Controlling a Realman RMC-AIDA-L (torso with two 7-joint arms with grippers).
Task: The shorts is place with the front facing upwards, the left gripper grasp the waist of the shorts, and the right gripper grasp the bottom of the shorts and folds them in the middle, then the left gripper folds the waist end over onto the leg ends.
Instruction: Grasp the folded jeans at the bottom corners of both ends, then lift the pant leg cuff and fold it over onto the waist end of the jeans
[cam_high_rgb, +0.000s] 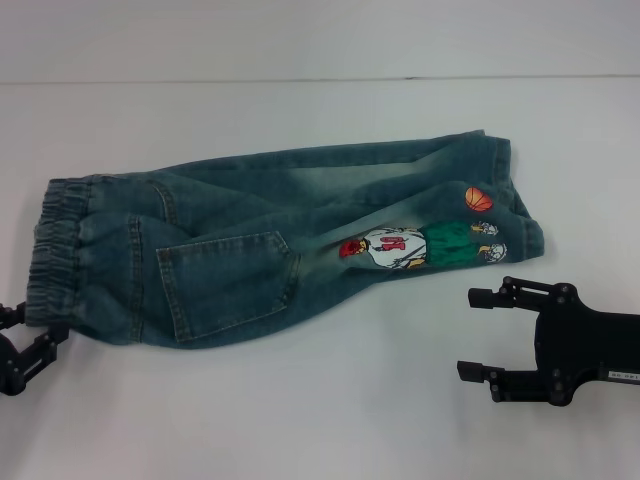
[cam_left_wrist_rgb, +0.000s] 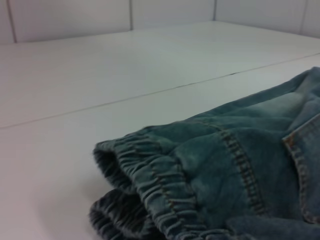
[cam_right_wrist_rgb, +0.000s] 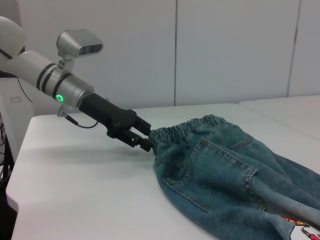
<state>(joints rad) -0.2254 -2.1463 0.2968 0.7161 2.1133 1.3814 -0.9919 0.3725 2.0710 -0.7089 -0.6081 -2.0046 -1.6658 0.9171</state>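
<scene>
The shorts (cam_high_rgb: 270, 245) lie flat on the white worktop (cam_high_rgb: 300, 420), already doubled lengthwise so that one leg is on top of the other; a back pocket (cam_high_rgb: 225, 285) and a printed cartoon patch (cam_high_rgb: 420, 245) are facing up. The elastic waist (cam_high_rgb: 55, 250) points to the robot's left side and the leg ends (cam_high_rgb: 500, 200) point to its right. The left claw (cam_high_rgb: 25, 345) is at the near corner of the waist, and in the right wrist view its fingers (cam_right_wrist_rgb: 142, 141) seem to touch the waistband edge, but I cannot tell if they are pinching the cloth or not. The right claw (cam_high_rgb: 480, 335) hovers near the leg ends, a little apart from the fabric, with its fingers spread wide and nothing between them. I judge that the middle fold is done and the second fold is starting. The next move needs a firm hold on both waist layers, then a lift and a carry across toward the leg ends.
</scene>
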